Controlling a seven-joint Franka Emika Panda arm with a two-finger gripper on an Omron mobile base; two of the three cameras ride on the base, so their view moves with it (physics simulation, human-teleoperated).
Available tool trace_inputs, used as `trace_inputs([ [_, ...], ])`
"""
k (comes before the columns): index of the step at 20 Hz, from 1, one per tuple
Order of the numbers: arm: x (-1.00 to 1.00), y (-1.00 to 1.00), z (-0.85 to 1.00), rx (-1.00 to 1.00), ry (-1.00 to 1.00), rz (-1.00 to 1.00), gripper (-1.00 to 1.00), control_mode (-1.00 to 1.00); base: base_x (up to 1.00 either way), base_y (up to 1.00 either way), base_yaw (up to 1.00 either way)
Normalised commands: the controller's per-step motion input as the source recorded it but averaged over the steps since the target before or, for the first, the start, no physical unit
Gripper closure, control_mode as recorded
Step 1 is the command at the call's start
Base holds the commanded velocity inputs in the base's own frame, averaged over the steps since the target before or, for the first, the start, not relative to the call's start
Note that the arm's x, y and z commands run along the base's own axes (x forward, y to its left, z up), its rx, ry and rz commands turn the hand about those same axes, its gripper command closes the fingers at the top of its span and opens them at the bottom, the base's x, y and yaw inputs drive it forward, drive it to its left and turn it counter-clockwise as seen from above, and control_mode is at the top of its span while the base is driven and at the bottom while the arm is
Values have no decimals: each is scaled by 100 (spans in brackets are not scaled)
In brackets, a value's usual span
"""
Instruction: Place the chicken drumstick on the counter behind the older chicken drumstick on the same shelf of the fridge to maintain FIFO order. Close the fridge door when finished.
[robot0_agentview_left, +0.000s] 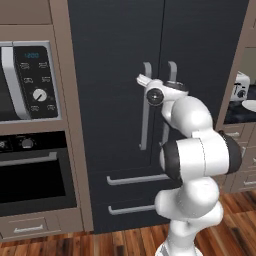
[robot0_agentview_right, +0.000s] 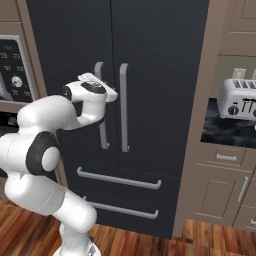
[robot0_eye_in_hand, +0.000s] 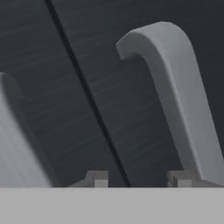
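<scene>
While the tall charcoal fridge stays closed, the white two-finger gripper hovers with fingers apart beside its silver bar handle.

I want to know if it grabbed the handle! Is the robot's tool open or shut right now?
The tool: open, tips apart, holding nothing; a fridge handle sits beside one tip, not between them.

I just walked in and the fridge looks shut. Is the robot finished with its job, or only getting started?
It is hard to tell from this moment alone. Both doors of the fridge are closed, and the gripper sits right at the door handles, fingers slightly apart, holding nothing. No drumstick is in sight, on the counter or elsewhere. So it is either about to open the fridge or has just shut it.
</scene>
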Motion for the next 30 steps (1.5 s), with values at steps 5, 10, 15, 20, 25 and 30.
trace_inputs([
  [5,72,13,0,0,0,0,-100,-100,0,0,0],
  [10,87,20,0,0,0,0,-100,-100,0,0,0],
  [15,78,19,0,0,0,0,-100,-100,0,0,0],
  [20,51,15,0,0,0,0,-100,-100,0,0,0],
  [25,33,9,0,0,3,-1,-100,-100,0,0,0],
  [30,22,5,0,0,5,-2,-100,-100,0,0,0],
])
